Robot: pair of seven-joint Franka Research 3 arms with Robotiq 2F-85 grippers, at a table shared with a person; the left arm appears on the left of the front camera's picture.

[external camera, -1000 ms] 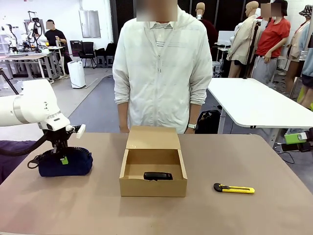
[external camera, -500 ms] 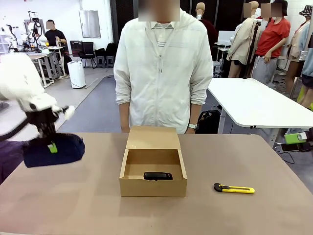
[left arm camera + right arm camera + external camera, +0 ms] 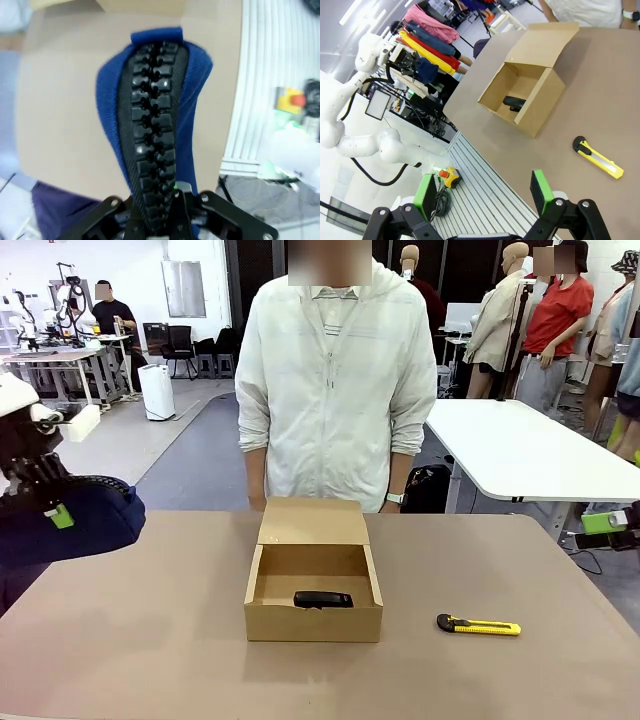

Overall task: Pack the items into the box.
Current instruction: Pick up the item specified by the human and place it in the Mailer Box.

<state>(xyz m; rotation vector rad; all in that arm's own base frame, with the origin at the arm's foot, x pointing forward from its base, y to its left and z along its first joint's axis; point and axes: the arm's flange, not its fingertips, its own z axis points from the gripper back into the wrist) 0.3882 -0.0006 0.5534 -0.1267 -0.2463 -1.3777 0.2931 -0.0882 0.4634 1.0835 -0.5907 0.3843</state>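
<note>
One item, small flat black bar [image 3: 322, 599], lies in the open brown cardboard box [image 3: 313, 624]. Left end effector [image 3: 50, 508] clenches navy-blue fabric pouch [image 3: 90, 525], held up at left; next: carry right over box, release. Right end effector [image 3: 484, 194] released, empty.

Navy pouch [image 3: 100, 525] w/ blk zipper [image 3: 152, 145], brown box [image 3: 312, 623], blk bar [image 3: 323, 599], yellow-blk knife [image 3: 480, 626].
</note>
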